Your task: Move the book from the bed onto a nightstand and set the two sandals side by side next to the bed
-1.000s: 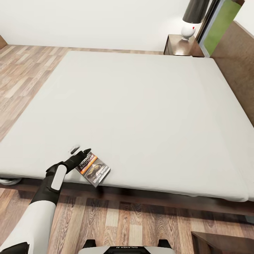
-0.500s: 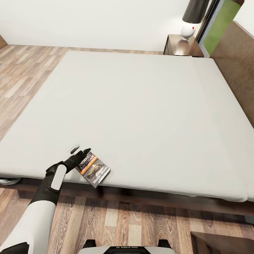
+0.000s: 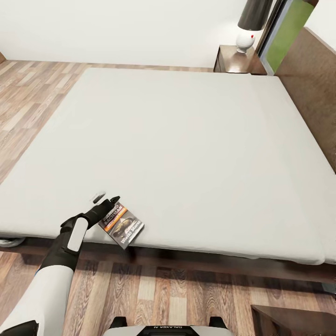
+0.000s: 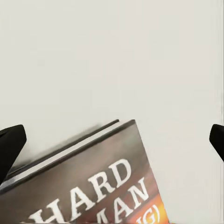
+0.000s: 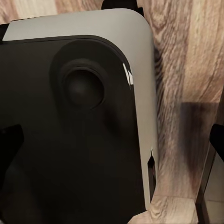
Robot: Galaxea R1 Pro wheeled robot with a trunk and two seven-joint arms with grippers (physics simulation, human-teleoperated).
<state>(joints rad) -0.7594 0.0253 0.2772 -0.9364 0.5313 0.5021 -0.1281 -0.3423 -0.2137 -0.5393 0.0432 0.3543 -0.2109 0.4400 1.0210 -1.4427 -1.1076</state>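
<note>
The book (image 3: 121, 226), dark with an orange band, lies tilted on the bed (image 3: 177, 140) right at its near edge. My left gripper (image 3: 107, 199) hovers open at the book's upper left corner, one finger on each side of that corner. In the left wrist view the book (image 4: 98, 186) with white lettering lies between the two spread dark fingertips (image 4: 10, 144) of the left gripper (image 4: 112, 140). My right gripper (image 5: 112, 140) is open and empty, hanging beside my own dark and grey base (image 5: 79, 116) over the plank floor. A nightstand (image 3: 235, 60) stands at the bed's far right corner. The sandals are out of view.
A lamp (image 3: 247, 28) with a dark shade stands on the far nightstand. The brown headboard (image 3: 312, 88) runs along the right. A dark wooden cabinet corner (image 3: 291, 319) sits at the near right. Wood-plank floor (image 3: 154, 294) lies between me and the bed.
The whole picture has shifted slightly, so the camera moved a little. The left gripper and the book hold about the same places.
</note>
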